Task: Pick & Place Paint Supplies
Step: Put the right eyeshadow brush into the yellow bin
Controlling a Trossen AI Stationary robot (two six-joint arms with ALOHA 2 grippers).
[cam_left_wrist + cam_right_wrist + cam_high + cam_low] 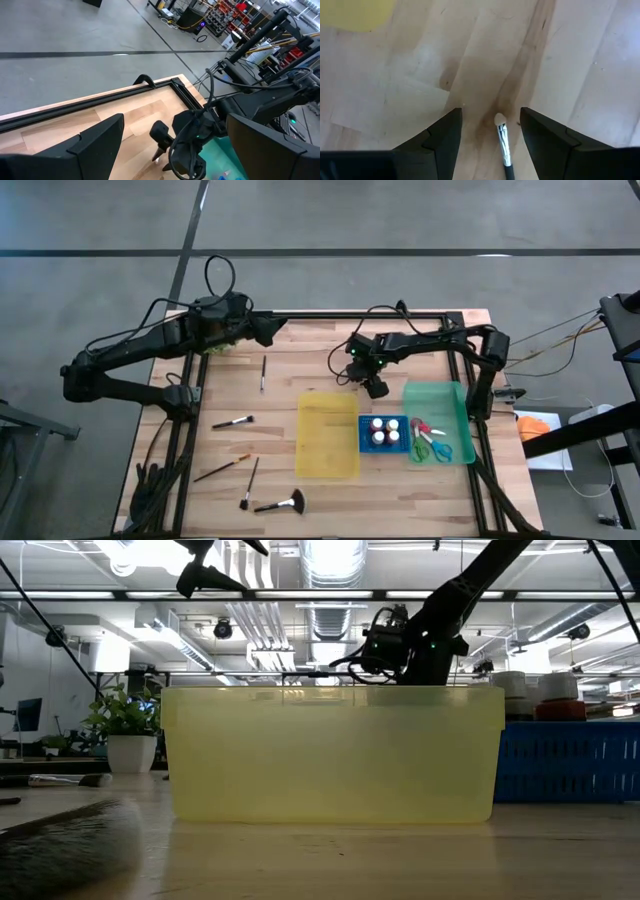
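The right gripper (375, 388), fingers apart, hovers just beyond the blue tray (385, 431) with a thin paintbrush (503, 145) between them, not clamped. The left gripper (268, 330) waits open at the table's far edge.

Bare wood is lying open between the yellow tray (328, 435) and the scattered brushes (232, 422) at the table's left. The right gripper (375, 388) is down at the table just beyond the blue tray (363, 433), crowding the approach there.

Grey concrete floor (400, 220), bright ceiling lights (330, 555)
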